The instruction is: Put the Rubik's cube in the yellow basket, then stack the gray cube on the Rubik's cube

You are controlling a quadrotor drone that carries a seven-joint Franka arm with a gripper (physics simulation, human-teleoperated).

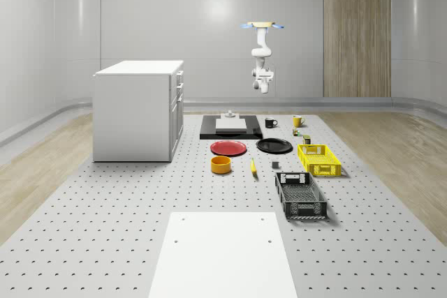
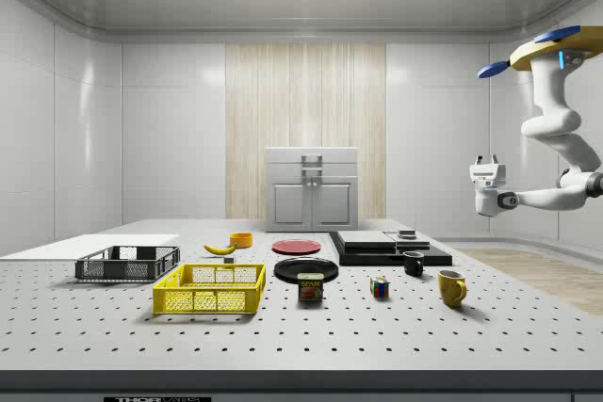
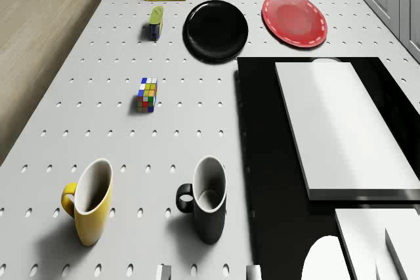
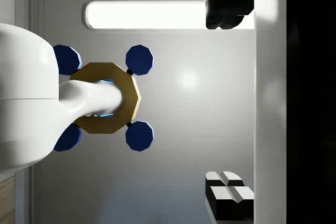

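One pegboard table (image 1: pixel 105 228) in a gray-walled room | drone (image 1: pixel 263 26) hovers high beyond its far end | gripper (image 2: pixel 487 197) aloft, jaw state unclear | Rubik's cube (image 3: pixel 147 94) sits well apart from yellow basket (image 1: pixel 318 159)

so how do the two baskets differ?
Colour: the yellow basket is bright yellow, the black basket is black.
Place: in the whole-scene view the yellow basket lies farther back, nearer the black plate; the black basket lies nearer the camera.
Look: in the side view the black basket looks lower than the yellow basket.
Shared: both are mesh-walled, open-topped, rectangular and look empty.
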